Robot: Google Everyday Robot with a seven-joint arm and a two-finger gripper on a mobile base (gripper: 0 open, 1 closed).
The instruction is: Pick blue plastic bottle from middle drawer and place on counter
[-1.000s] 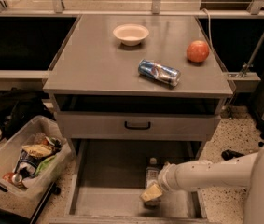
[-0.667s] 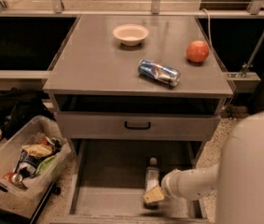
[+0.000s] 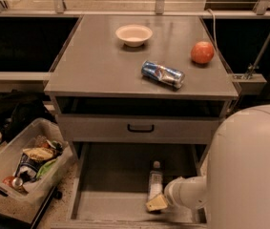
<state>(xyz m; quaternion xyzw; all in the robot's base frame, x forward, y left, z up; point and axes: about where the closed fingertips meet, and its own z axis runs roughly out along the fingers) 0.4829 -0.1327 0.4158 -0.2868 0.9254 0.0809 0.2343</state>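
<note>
The blue plastic bottle (image 3: 155, 183) lies on the floor of the open middle drawer (image 3: 110, 175), cap pointing toward the back. My gripper (image 3: 156, 202) is low in the drawer at the bottle's near end, touching or just over its base. The white arm (image 3: 249, 171) fills the lower right and hides the drawer's right side. The counter (image 3: 101, 61) is the grey cabinet top above.
On the counter stand a white bowl (image 3: 133, 34), a crushed blue soda can (image 3: 162, 74) and a red apple (image 3: 202, 52). A closed drawer front with a black handle (image 3: 140, 128) sits above the open drawer. A clear bin of trash (image 3: 27, 163) is on the floor left.
The arm has swung closer to the camera and now covers the lower right. The gripper has stayed at the bottle's near end in the drawer. The bottle has not moved.
</note>
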